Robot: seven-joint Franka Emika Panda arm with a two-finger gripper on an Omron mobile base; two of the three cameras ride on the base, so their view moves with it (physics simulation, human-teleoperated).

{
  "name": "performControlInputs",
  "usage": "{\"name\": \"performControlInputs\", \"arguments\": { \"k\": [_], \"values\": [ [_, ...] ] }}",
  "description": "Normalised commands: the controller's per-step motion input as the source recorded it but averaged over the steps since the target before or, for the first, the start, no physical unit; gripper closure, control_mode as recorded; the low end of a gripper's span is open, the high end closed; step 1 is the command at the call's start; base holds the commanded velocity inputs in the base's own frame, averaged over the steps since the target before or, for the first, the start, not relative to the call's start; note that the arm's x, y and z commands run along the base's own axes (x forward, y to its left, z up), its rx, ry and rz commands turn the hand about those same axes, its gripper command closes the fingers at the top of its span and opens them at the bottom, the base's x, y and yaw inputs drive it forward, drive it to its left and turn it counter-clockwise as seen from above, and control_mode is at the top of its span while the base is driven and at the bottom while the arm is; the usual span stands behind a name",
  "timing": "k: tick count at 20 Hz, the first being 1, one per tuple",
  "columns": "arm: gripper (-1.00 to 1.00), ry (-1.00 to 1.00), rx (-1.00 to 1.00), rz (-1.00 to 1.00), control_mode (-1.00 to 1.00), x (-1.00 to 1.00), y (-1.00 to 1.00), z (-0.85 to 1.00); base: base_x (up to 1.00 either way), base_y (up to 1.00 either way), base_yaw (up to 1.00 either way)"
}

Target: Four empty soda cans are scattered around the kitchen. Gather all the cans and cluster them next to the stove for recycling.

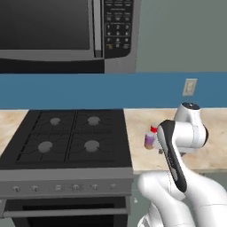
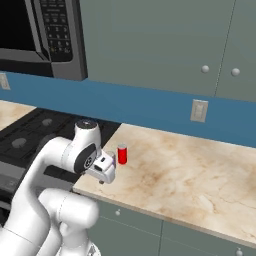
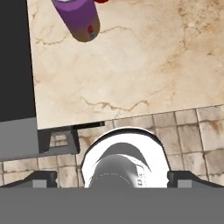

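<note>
Spanning the wall, flat grey-green cabinets [image 2: 165,45] with small round knobs hang above a blue backsplash; beside them a steel-and-black microwave [image 1: 66,33] sits over the stove [image 1: 66,146], a black four-burner gas cooktop with cast grates, a steel front, a row of knobs and a dark oven window; to the stove's right runs the beige marble counter [image 2: 190,175], smooth and brown-veined, over brown floor tiles [image 3: 192,135]; the white arm [image 1: 181,190] with dark joints bends up in front of the counter edge and hides part of the cans in the left base view; a pale wall outlet [image 2: 199,111] sits on the backsplash; the gripper [image 2: 106,172] hangs near the counter's front edge, its jaws spread wide and empty; the purple soda can [image 3: 78,19], a small cylinder with a tan band, stands upright on the counter just beside the stove, long axis vertical; the red soda can [image 2: 122,154], silvery-topped, stands upright right behind it, close enough that contact cannot be told.
</note>
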Motion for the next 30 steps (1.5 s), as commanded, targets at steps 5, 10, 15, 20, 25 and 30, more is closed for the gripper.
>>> {"name": "performControlInputs", "arguments": {
  "k": [5, 10, 15, 20, 25, 30],
  "values": [
    [-1.00, 0.00, 0.00, 0.00, 1.00, 0.00, 0.00, 0.00, -0.54, 0.00, -0.03],
    [-1.00, 0.00, 0.00, 0.00, 1.00, 0.00, 0.00, 0.00, -0.30, -0.13, -0.41],
    [-1.00, 0.00, 0.00, 0.00, 1.00, 0.00, 0.00, 0.00, -0.10, -0.14, -0.60],
    [-1.00, 0.00, 0.00, 0.00, 1.00, 0.00, 0.00, 0.00, -0.08, -0.18, -0.57],
    [-1.00, 0.00, 0.00, 0.00, 1.00, 0.00, 0.00, 0.00, -0.03, -0.12, -0.70],
    [-1.00, 0.00, 0.00, 0.00, 1.00, 0.00, 0.00, 0.00, 0.00, 0.00, -0.94]
  ]
}}
